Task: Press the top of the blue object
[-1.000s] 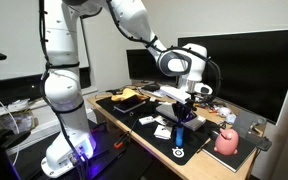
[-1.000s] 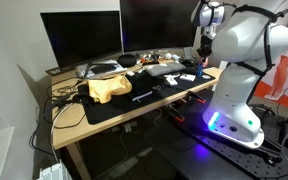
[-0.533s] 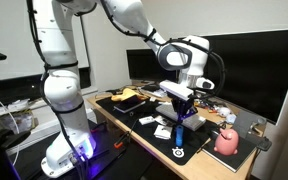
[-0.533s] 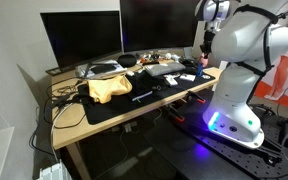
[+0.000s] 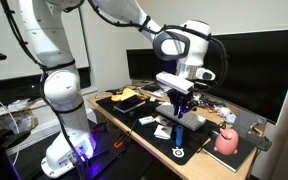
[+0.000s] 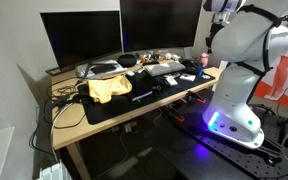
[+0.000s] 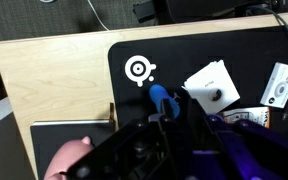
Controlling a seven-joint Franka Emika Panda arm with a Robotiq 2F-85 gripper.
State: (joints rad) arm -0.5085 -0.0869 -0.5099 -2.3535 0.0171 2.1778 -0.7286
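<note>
A: On the black mat (image 7: 239,45), close to the front edge of the wooden desk (image 7: 54,85), the blue object (image 5: 180,130) stands upright. Your gripper (image 5: 180,108) hangs well clear of it, and I see it whole, with the top.

B: Are your fingers apart or together?

A: Slightly apart. The wrist view shows them as dark shapes at the bottom edge, and in an exterior view they can be seen too.

B: How will the blue object handle for you?

A: It looks like a small, narrow cylinder of hard, smooth plastic, probably light. You should not grasp it. Meet only the middle of its top and push straight down. Its base is narrow, so a push off the centre could tip it.

B: Does the mat help you?

A: I think yes. It seems matte and a little soft, so the base should not slide much.

B: What lies around it?

A: A white round mark (image 7: 137,69) lies flat on the mat, near it. A white box (image 7: 212,86) with sharp, paper-like faces is near on the other side. A pink rounded object (image 5: 227,142), smooth, sits farther off towards the desk corner.
</note>
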